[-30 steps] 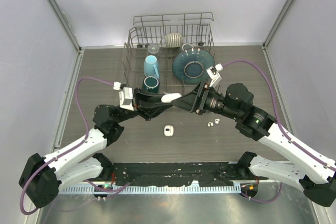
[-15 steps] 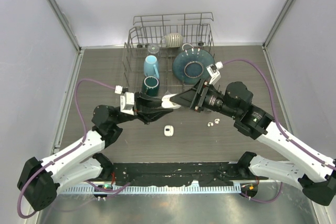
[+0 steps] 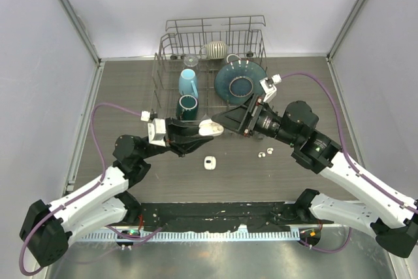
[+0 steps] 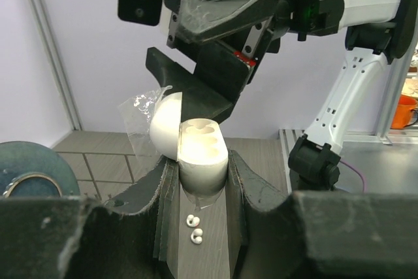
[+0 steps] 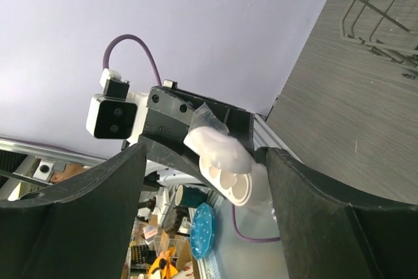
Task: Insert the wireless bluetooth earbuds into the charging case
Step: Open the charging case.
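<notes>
Up over the bench (image 3: 124, 96), left claw (image 4: 201, 176) grips the open charging case (image 4: 199, 142); right claw (image 3: 221, 121) gapes empty beside it. Two earbuds (image 3: 264, 154) lie on the bench, tiny, likely slippery: pinch each across its stem.

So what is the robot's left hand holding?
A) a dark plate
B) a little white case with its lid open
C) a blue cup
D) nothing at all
B: the left gripper is shut on the white charging case, whose lid is flipped up so the empty hollows inside show.
</notes>
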`<action>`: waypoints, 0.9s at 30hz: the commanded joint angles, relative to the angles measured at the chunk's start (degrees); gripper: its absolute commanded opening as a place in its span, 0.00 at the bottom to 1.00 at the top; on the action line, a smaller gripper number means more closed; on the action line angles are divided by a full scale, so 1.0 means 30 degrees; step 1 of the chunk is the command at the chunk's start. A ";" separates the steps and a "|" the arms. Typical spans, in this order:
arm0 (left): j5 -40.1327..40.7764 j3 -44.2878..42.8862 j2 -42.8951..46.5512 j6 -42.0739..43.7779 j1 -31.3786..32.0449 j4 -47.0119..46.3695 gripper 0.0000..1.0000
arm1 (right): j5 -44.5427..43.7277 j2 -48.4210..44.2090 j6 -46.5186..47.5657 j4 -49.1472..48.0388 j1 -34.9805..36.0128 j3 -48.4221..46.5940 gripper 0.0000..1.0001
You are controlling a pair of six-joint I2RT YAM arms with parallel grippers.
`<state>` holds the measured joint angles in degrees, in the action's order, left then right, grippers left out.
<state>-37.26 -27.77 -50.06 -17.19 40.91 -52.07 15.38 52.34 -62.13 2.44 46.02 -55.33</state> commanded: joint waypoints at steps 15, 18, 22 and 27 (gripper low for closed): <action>0.0819 -0.0674 0.0399 0.1013 0.0047 -0.0542 0.00 | 0.0645 -0.1128 -0.1760 -0.1629 -0.0047 0.1920 0.78; 0.0613 -0.0821 0.0224 0.0925 0.0076 -0.0542 0.00 | 0.1025 -0.0689 -0.2345 -0.2857 -0.0047 0.2213 0.73; 0.0320 -0.0968 0.0106 0.0867 0.0076 -0.0542 0.00 | 0.1583 -0.0074 -0.3078 -0.3858 -0.0047 0.2418 0.59; 0.0144 -0.1056 0.0018 0.0837 0.0076 -0.0542 0.00 | 0.1759 0.0162 -0.3109 -0.4123 -0.0047 0.2331 0.34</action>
<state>-35.68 -28.18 -49.98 -15.57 40.95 -51.59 19.11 52.95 -70.67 -5.39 46.00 -47.86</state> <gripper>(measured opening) 0.296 0.426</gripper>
